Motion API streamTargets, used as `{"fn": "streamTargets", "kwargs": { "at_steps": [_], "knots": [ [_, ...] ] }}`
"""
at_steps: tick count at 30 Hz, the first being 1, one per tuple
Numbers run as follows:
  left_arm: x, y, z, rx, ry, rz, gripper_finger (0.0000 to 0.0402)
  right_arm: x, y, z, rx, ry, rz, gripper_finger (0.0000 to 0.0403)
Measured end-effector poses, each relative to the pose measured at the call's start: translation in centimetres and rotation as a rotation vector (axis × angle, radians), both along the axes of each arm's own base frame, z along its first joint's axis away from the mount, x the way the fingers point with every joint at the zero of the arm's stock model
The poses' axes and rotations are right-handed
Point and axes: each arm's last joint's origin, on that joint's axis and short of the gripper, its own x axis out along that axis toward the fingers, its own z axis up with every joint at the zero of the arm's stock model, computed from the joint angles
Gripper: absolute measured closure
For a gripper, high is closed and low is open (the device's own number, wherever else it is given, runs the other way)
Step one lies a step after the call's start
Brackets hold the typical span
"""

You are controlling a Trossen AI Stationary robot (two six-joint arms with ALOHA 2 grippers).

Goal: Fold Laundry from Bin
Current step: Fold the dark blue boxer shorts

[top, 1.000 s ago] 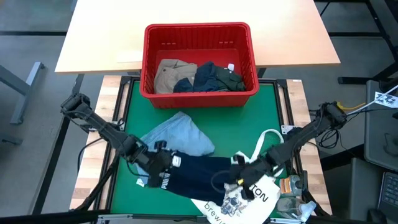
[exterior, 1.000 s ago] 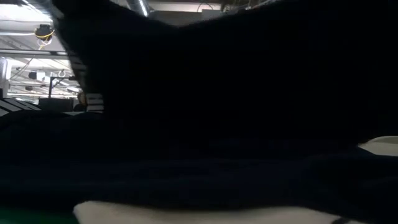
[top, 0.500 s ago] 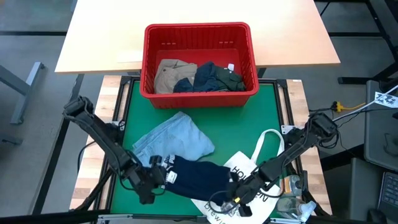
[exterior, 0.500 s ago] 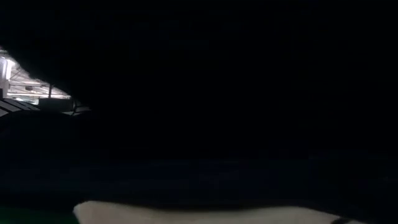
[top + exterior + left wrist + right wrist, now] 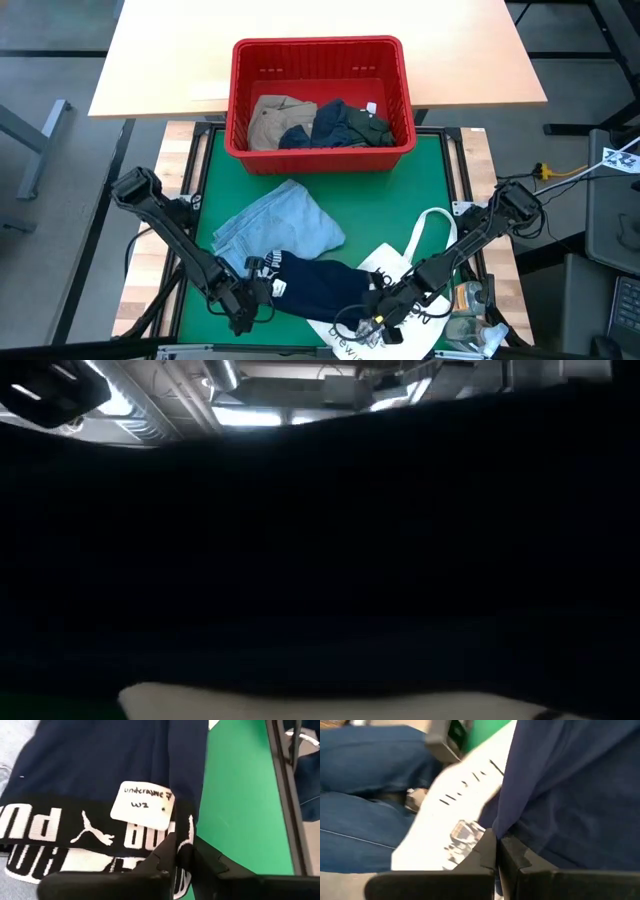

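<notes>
A green mat (image 5: 440,170) covers the desk, and a pale wooden desk (image 5: 320,40) stands beyond it. The red bin (image 5: 320,98) sits at the mat's far edge, straddling both, and serves as the landmark here. Inside it lie a khaki-tan garment (image 5: 275,118) on the left and dark navy and green garments (image 5: 345,122) on the right. In the low view almost everything is blocked by dark cloth close to the lens; only ceiling lights and ducts (image 5: 300,385) show above it.

On the near side of the bin, a light blue denim garment (image 5: 275,225) lies crumpled on the mat. Nearer still from the bin lies the navy garment (image 5: 320,285), its long axis running left to right across the mat, waistband end toward the left arm. Its black waistband with white lettering (image 5: 75,827) carries a handwritten white tag (image 5: 142,806). Its right end overlaps a white tote bag (image 5: 400,295) with dark print, which lies toward the mat's near right corner from the bin.

The left gripper (image 5: 245,300) is at the waistband end, its fingers (image 5: 165,852) nearly together with the waistband edge pinched between them. The right gripper (image 5: 385,310) is at the opposite end, its fingers (image 5: 487,847) pressed together on the navy fabric above the tote.
</notes>
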Motion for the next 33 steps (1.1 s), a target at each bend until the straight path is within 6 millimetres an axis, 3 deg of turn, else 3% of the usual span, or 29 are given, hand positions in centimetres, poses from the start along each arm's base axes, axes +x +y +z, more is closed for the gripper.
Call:
{"fn": "streamTargets", "kwargs": {
  "at_steps": [12,22,28,33],
  "knots": [
    [0.4,-0.5,-2.0,0.026,0.062,-0.017,0.0313,0.0,-0.2,-0.8,-0.053,0.026,-0.021,0.0400],
    [1.1,-1.4,-3.5,-0.014,0.076,-0.073,0.0246,0.0,-0.2,-0.8,-0.052,0.025,-0.021,0.0400],
    [1.3,-1.4,-4.6,0.074,0.067,-0.108,0.0215,0.0,-0.2,-0.8,-0.052,0.025,-0.021,0.0400],
    [1.6,-1.2,-5.8,0.136,0.089,-0.147,0.0212,0.0,-0.2,-0.8,-0.053,0.024,-0.022,0.0400]
  ]
}}
